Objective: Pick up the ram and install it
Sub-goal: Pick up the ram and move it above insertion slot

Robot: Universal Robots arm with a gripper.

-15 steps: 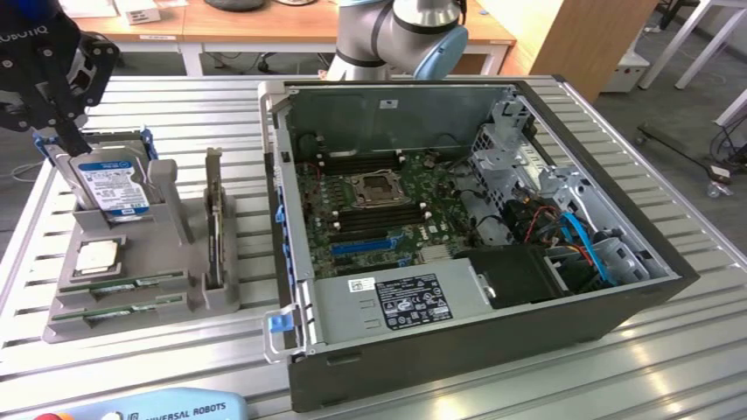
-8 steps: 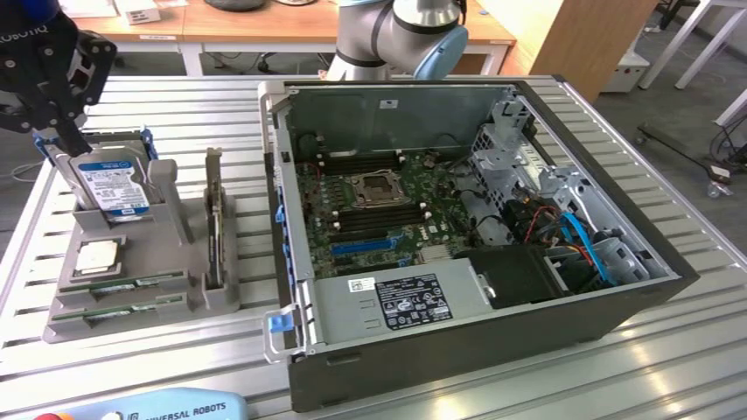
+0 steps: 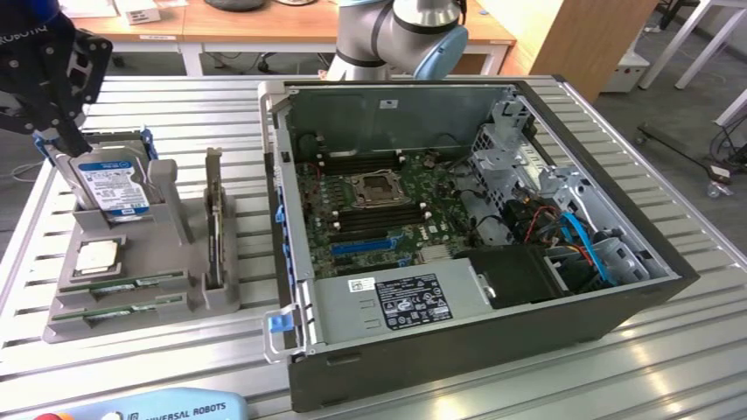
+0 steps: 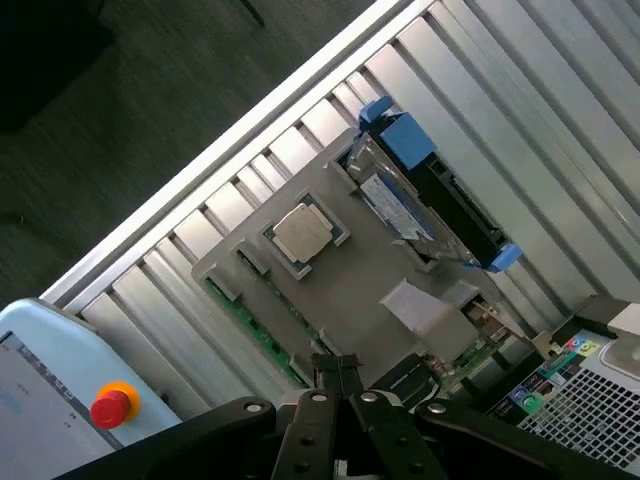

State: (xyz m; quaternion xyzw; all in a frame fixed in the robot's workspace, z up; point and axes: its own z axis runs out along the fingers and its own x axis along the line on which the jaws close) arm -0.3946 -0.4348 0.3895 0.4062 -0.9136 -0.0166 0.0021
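Gripper point(image 3: 56, 131) point(image 4: 337, 370): fingers pressed fully together, nothing between them, nothing held. Hangs above gray tray point(image 3: 70, 331) point(image 4: 350, 290), toward the tray end where ram sits. Seen from wrist view, well apart from all tray parts.

Ram point(image 3: 138, 282) point(image 4: 250, 322): in the tray, at the end opposite to HDD. 2 thin green sticks, lying on long edge in narrow slots, one just behind the other. Both seated there, untouched.

Between HDD and ram, flat in a tray pocket: square silver CPU point(image 3: 100, 254).

Along the tray side on exterior view's right: dark expansion card point(image 3: 213, 219), upright on its edge.

HDD w/ blue brackets, leaning a bit in its tray holder.

Just beside the tray, on exterior view's right: open PC case point(image 3: 467, 350), w/ green motherboard point(image 3: 373, 219) inside.

Near the tray's ram end: light-blue teach pendant point(image 3: 152, 407) w/ red button point(image 4: 112, 405).

Under the tray: slatted metal table point(image 3: 175, 105).
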